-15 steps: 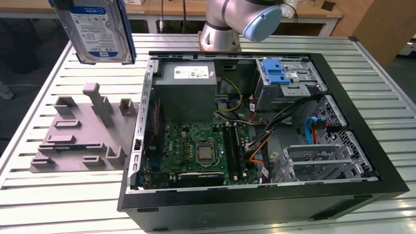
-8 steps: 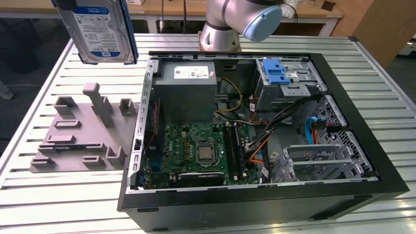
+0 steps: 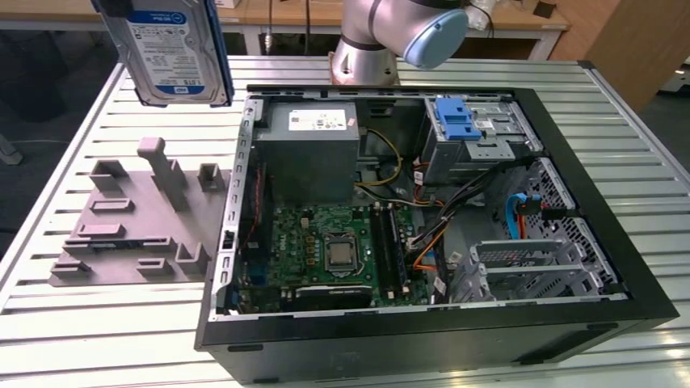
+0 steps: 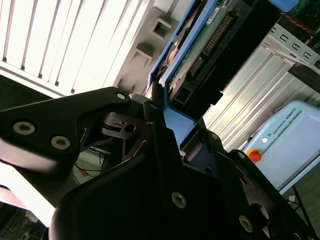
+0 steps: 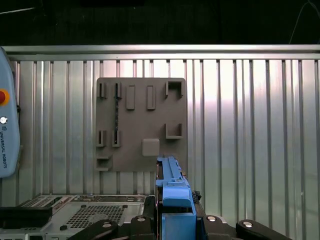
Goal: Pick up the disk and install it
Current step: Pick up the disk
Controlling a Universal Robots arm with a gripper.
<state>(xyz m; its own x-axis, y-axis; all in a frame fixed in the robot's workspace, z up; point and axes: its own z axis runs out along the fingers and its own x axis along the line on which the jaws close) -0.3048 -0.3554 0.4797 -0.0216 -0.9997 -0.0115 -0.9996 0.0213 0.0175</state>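
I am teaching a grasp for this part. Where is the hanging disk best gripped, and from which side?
The disk is flat and hangs upright, so coming from above, at its top end, probably suits it. Grip one short end of the blue carrier, the fingers closing across the thin thickness.

Exterior view: high, over computer case [image 3: 431, 323]
First wrist view: straight down on fixture plate [image 5: 140, 125]
Second wrist view: close, perhaps oblique; same fixture plate [image 4: 150, 35]
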